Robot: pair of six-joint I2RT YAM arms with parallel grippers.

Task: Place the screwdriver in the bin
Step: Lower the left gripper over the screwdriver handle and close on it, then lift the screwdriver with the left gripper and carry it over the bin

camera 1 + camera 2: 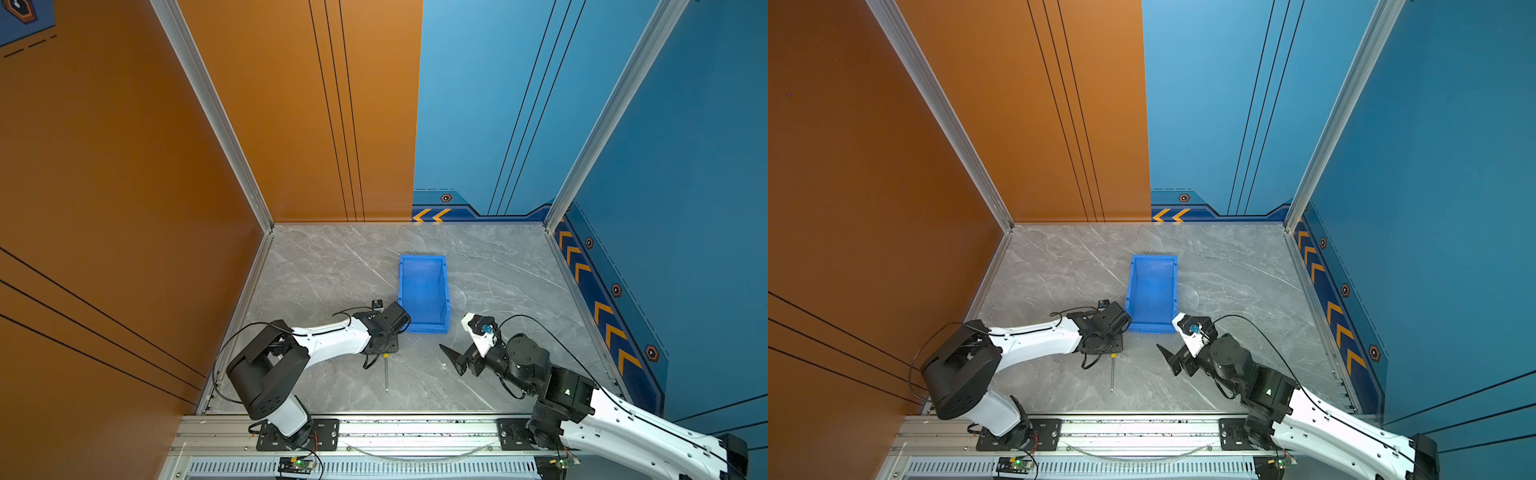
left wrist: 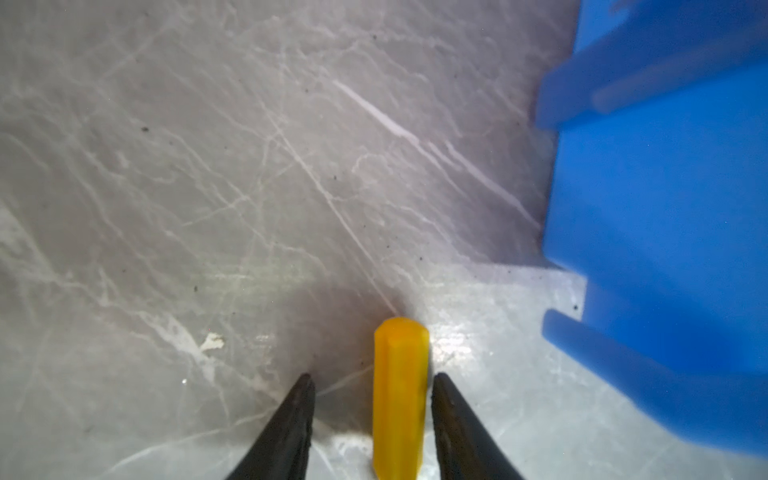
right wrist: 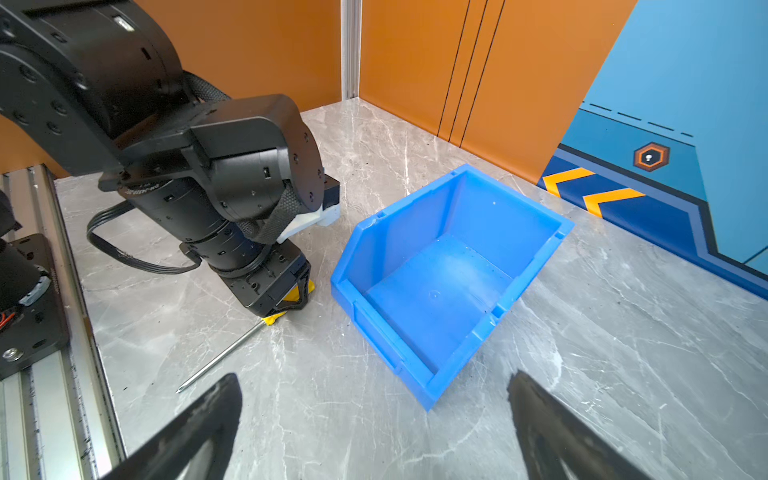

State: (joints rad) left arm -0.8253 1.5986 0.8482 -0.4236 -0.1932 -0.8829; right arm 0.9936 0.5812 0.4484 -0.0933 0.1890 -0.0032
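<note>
The screwdriver lies on the grey marble table, its yellow handle toward the bin and its thin silver shaft toward the front rail. My left gripper points down over the handle with one finger on each side. One finger is against the handle; a gap shows between the handle and the other finger, so the jaws are open. The empty blue bin stands just beyond, close beside the left wrist. My right gripper hovers open and empty at the bin's near right corner.
Orange and blue walls enclose the table on three sides. An aluminium rail with both arm bases runs along the front edge. The bin's outer wall is close beside the left fingers.
</note>
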